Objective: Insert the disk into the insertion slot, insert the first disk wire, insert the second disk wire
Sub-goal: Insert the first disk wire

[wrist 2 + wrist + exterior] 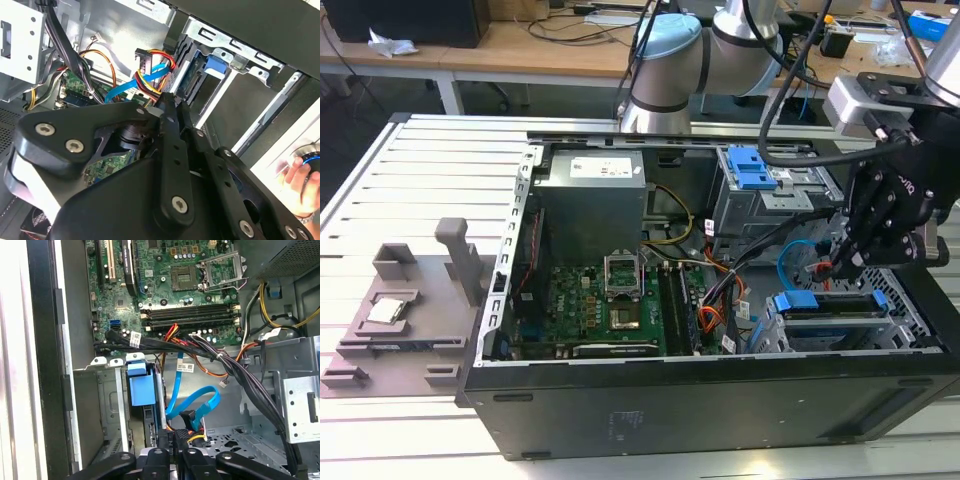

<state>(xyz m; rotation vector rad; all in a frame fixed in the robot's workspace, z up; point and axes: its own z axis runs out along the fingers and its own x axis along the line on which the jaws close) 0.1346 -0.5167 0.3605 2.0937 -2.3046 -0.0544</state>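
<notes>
Tool: the black two-fingered tool (838, 262) is reaching down into the open black computer case (700, 405); its fingers are pressed together and pinching the first disk wire.
First disk wire: this thin bundle of red, orange and black wires (167, 59) is arching from its small dark plug down to the tool (167, 100), and is lying just beside the fingers in the first wrist view (196, 436).
Second disk wire: the glossy light-blue cable (205, 407) is looping near the tool (172, 437), apart from the fingers.
Disk: the flat silver drive in its bright blue plastic carrier (830, 300) is sitting inside the insertion slot.
Insertion slot: the silvery perforated sheet-metal cage (912, 318) is standing in the case corner at the exterior view's right.
Worktop: the ribbed aluminium worktop (420, 180) is carrying the case.
</notes>
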